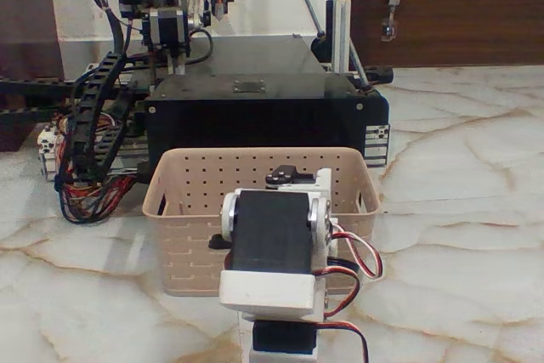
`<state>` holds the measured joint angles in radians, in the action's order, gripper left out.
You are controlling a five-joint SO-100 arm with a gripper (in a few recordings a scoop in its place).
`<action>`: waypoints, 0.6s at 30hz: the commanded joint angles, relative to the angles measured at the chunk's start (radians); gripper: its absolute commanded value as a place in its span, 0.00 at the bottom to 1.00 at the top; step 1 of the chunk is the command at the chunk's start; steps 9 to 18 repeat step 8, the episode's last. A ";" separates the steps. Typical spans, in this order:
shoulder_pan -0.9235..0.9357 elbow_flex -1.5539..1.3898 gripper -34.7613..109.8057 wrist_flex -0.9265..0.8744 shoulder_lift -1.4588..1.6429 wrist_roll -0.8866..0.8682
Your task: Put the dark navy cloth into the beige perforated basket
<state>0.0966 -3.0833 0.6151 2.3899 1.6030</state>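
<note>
The beige perforated basket (178,210) stands on the marble floor in the middle of the fixed view, its open top facing up. My white and black arm (272,244) rises in front of it and blocks much of its near wall. The arm's far end, a black servo in a white bracket (293,178), reaches over the basket's inside. The gripper's fingers are hidden behind the arm's own links, so I cannot tell how they stand. The dark navy cloth is hidden or out of view.
A big black machine box (255,116) with a cable chain (85,116) and loose wires stands right behind the basket. Marble floor (459,235) lies open to the right and at the front left. A wooden door (442,6) is at the back right.
</note>
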 commanded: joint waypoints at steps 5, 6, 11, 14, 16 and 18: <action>0.012 0.002 0.24 0.029 0.021 0.028; 0.012 0.002 0.24 0.029 0.023 0.031; 0.014 0.002 0.24 0.034 0.021 0.034; 0.014 0.002 0.24 0.034 0.021 0.034; 0.014 0.002 0.24 0.034 0.021 0.034; 0.014 0.002 0.24 0.034 0.021 0.034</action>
